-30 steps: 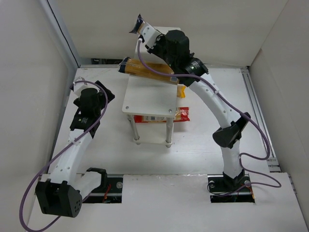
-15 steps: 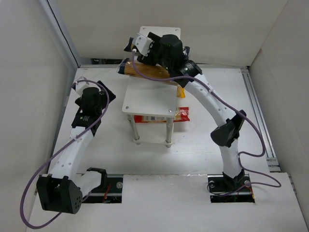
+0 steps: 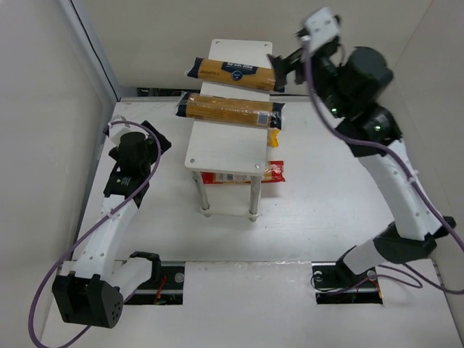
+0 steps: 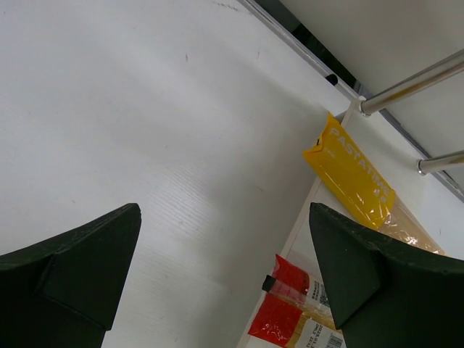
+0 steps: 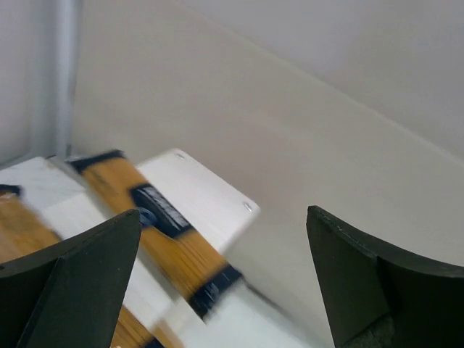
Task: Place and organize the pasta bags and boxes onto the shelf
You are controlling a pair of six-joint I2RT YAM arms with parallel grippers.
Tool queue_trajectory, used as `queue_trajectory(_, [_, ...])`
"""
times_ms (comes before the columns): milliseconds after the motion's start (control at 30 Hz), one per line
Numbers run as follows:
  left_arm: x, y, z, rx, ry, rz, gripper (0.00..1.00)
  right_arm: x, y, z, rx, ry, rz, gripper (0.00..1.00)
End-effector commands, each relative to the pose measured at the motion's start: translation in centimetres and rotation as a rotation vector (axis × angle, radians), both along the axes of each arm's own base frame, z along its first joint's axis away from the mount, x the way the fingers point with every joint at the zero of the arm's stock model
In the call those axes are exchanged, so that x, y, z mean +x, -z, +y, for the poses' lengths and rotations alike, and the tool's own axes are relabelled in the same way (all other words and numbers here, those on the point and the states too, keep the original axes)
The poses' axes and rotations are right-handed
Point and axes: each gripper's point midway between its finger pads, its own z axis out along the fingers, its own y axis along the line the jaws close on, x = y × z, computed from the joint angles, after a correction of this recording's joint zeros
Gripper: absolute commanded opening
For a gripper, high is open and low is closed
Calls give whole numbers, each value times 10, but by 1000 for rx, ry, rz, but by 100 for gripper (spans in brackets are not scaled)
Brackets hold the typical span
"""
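The shelf stands mid-table. Two long amber-brown pasta packs with dark blue labels lie across its top board, one at the far end and one nearer. The right wrist view shows the far pack on the board, blurred. My right gripper hangs open and empty just right of the far pack. On the lower board lie the orange-yellow bag and the red-and-white pack. My left gripper is open and empty, left of the shelf.
White walls close in the table at the left, back and right. A metal rail runs along the right edge. The shelf's thin metal legs stand in front of the left gripper. Both arm bases sit at the near edge.
My right gripper lowered the far amber pack onto the top board, opened and let it go, then swung up and to the right. The left arm barely moved.
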Motion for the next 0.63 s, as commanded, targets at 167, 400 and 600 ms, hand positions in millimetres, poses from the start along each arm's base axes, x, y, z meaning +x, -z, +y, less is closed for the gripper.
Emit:
queue_trajectory(167, [-10,-37,9,-29,-54,-83,100,27,215,-161,257,338,618,100])
queue_trajectory(400, [-17,-27,13,-41,-85,-70,100,-12,297,-223,473,460,630,100])
queue_trajectory(600, [-22,-28,11,-65,-78,-85,100,-30,306,-214,441,392,641,100])
